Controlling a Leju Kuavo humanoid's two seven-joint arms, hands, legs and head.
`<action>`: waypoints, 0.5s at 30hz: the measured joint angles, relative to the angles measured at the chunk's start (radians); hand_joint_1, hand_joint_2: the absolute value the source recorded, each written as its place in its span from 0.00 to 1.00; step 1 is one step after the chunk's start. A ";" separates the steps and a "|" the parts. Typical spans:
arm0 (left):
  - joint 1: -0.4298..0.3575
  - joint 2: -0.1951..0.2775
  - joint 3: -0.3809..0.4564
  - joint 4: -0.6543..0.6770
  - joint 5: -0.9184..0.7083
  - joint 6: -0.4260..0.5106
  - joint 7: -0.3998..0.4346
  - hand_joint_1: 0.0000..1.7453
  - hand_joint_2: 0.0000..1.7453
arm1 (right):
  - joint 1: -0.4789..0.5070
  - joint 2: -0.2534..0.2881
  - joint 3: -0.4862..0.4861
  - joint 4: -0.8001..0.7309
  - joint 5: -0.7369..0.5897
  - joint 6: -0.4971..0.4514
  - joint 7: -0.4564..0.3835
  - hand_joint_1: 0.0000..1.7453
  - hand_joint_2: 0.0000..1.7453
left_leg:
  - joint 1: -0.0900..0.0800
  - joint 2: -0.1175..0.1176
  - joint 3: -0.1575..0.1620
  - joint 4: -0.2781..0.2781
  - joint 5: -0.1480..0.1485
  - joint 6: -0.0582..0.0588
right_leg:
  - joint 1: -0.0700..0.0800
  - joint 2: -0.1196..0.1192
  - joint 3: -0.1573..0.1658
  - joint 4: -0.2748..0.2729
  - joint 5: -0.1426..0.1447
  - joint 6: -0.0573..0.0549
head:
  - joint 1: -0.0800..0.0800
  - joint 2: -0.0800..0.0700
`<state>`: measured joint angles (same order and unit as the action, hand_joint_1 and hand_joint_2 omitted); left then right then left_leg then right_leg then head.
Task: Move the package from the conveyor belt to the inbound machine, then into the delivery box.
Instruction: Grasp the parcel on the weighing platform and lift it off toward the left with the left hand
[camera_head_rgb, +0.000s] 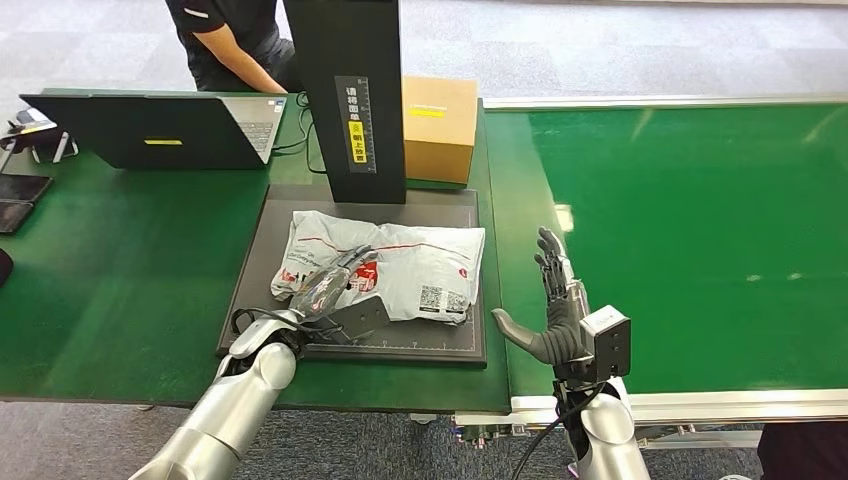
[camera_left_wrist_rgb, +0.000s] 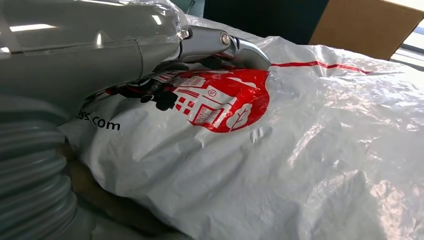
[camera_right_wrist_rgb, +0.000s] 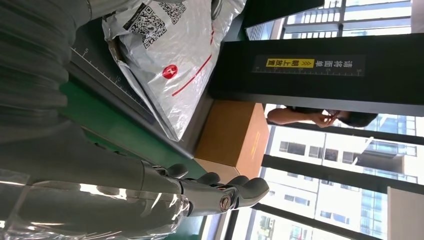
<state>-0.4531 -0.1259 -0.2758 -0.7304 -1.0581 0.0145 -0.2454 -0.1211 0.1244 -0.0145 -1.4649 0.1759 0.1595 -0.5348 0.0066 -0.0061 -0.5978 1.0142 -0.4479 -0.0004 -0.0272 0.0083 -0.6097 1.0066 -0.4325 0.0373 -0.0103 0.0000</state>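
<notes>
The package (camera_head_rgb: 420, 265), a white-grey plastic mailer with red print, lies on the dark platform (camera_head_rgb: 262, 235) of the inbound machine. My left hand (camera_head_rgb: 335, 285) reaches onto its near left part. In the left wrist view its fingers (camera_left_wrist_rgb: 220, 47) lie over the top of the package (camera_left_wrist_rgb: 300, 150) at the red print, and the thumb is hidden under the bag. My right hand (camera_head_rgb: 555, 305) stands upright with fingers spread and nothing in it, over the near left edge of the green conveyor belt (camera_head_rgb: 700, 230). The right wrist view shows that hand (camera_right_wrist_rgb: 150, 195) and the package (camera_right_wrist_rgb: 170, 55) beyond it.
The machine's black column (camera_head_rgb: 350, 100) rises behind the platform. A brown cardboard box (camera_head_rgb: 440, 125) stands behind it to the right. An open laptop (camera_head_rgb: 150, 130) sits at the back left, with a seated person (camera_head_rgb: 230, 45) behind it. Dark devices (camera_head_rgb: 20, 195) lie at the table's left edge.
</notes>
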 joint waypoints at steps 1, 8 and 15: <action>0.000 0.000 0.000 0.000 0.001 0.006 -0.008 1.00 1.00 | 0.001 0.000 0.000 0.000 0.000 -0.001 0.000 0.00 1.00 | 0.000 0.000 0.000 0.000 0.000 0.000 | 0.000 0.000 0.000 0.000 0.000 0.000 | 0.000 0.000; 0.003 0.003 -0.006 0.000 0.009 0.055 -0.076 1.00 1.00 | 0.005 0.000 0.000 0.000 -0.003 -0.002 0.002 0.00 1.00 | 0.000 0.000 0.000 0.000 0.000 0.000 | 0.000 0.000 0.000 0.000 0.000 0.000 | 0.000 0.000; 0.004 0.007 -0.020 -0.002 0.009 0.063 -0.088 1.00 1.00 | 0.006 0.000 0.000 0.000 -0.007 -0.002 0.003 0.00 1.00 | 0.000 0.000 0.000 0.000 0.000 0.000 | 0.000 0.000 0.000 0.000 0.000 0.000 | 0.000 0.000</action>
<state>-0.4486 -0.1189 -0.2957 -0.7321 -1.0487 0.0773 -0.3333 -0.1154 0.1244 -0.0145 -1.4650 0.1690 0.1575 -0.5322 0.0066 -0.0061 -0.5978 1.0142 -0.4479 -0.0003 -0.0273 0.0082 -0.6094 1.0067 -0.4325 0.0374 -0.0103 0.0000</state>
